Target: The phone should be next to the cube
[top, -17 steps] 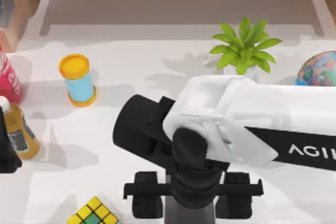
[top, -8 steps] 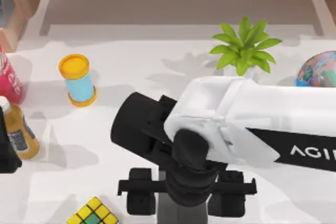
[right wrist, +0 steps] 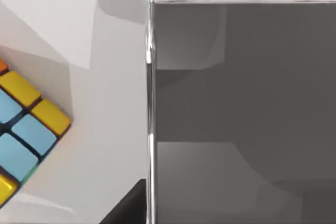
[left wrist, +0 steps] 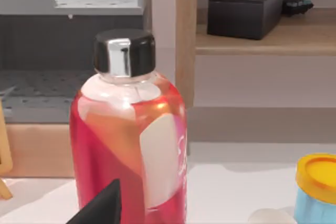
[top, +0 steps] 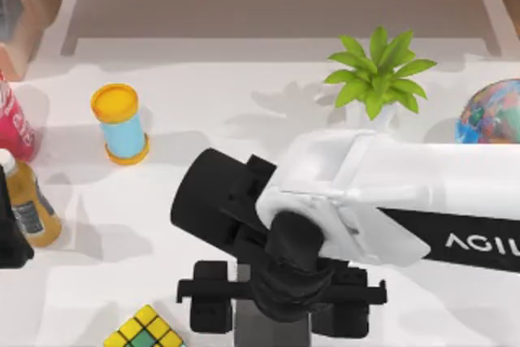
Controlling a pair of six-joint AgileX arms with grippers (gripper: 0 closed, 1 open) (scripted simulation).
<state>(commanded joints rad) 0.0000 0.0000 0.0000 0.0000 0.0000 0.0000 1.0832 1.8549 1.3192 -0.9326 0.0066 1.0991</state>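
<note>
Fingers of the right gripper [top: 272, 314] straddle the grey phone [top: 272, 327] at the table's near edge, apparently gripping it; the cube [top: 145, 332] lies just left. Right wrist view: the phone [right wrist: 236, 108] sits near the cube [right wrist: 26, 129], so ease left, then lower flat. Left arm's fingers: cannot tell.

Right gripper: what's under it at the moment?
Under the right gripper is a flat grey slab, the phone, held above the white table, beside the cube. The arm covers most of it from above, so the grip itself can't be seen.
</note>
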